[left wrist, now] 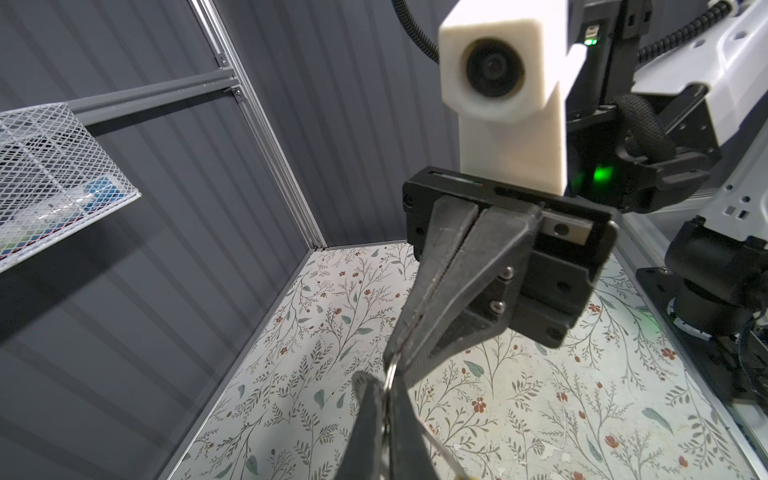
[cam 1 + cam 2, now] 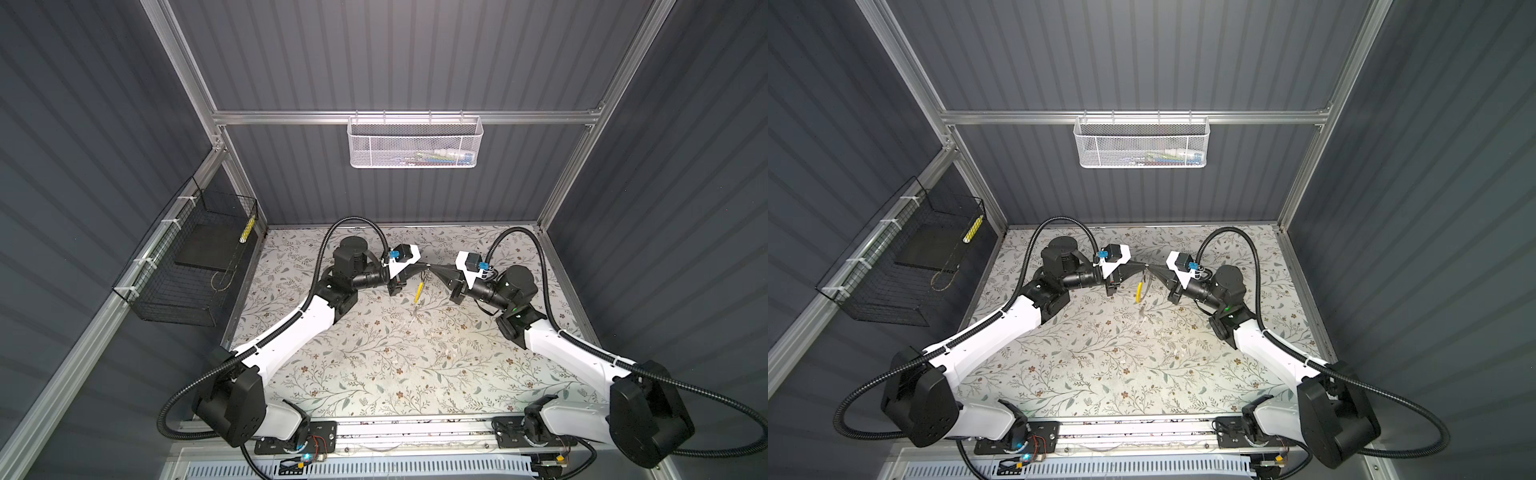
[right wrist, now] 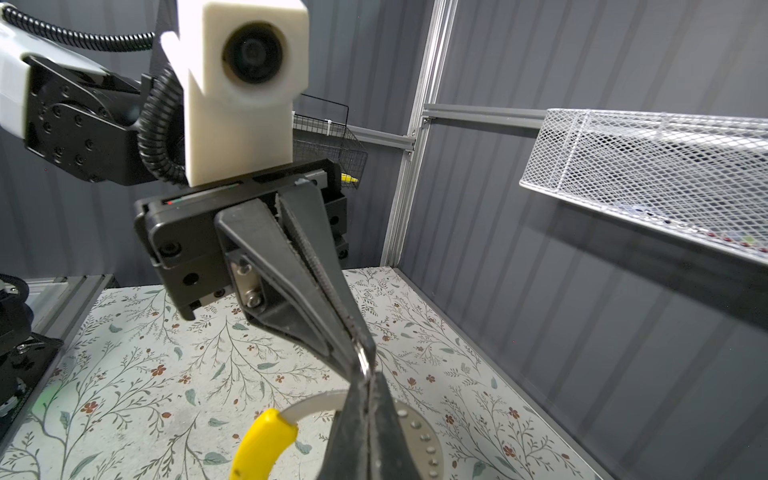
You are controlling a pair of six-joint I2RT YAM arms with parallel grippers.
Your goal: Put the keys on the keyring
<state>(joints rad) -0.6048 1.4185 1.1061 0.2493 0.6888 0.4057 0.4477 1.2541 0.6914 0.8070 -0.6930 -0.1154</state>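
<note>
The keyring (image 3: 419,428) is a grey metal hoop with a yellow tag (image 3: 262,440). It hangs above the middle of the table, with its yellow tag (image 2: 419,291) below the two meeting grippers. My right gripper (image 3: 368,384) is shut on the hoop near its top. My left gripper (image 1: 376,384) meets it tip to tip, shut on a shiny curved stretch of the keyring (image 1: 390,374). In both top views the left gripper (image 2: 427,267) and right gripper (image 2: 435,269) touch at their tips. A tiny dull thing (image 2: 414,311) shows under the tag; it is too small to tell whether it is one of the keys.
A white mesh basket (image 2: 415,141) hangs on the back rail. A black wire basket (image 2: 187,266) is fixed to the left wall. The floral table (image 2: 374,365) spreads out in front of the grippers. Both arms reach in from the front corners.
</note>
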